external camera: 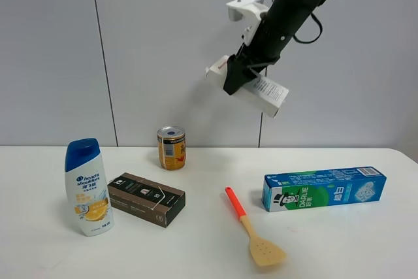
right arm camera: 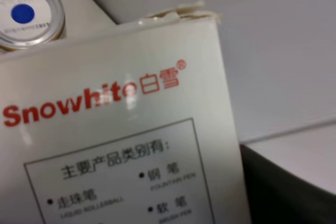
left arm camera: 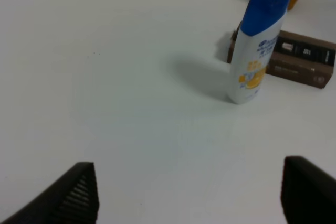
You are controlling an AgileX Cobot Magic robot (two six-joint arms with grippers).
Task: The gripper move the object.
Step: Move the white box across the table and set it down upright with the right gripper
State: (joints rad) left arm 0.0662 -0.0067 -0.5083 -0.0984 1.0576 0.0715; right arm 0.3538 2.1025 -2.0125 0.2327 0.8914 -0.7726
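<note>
- Pale grey wall panels (external camera: 52, 50) stand behind a white table (external camera: 196, 259). The white box (external camera: 264, 93) hangs tilted high above the table, clamped across its middle by the right gripper (external camera: 235, 78).
- It is thin cardboard, so probably light and fairly stiff but easy to dent. Its glossy faces may slip, so pinching the flat faces near the middle looks soundest.
- The left gripper (left arm camera: 189, 184) hovers over bare table, fingers spread wide, holding nothing.
- The right wrist view is filled by the box's printed face. The fingers barely show there, so the depth of the grip cannot be told.
</note>
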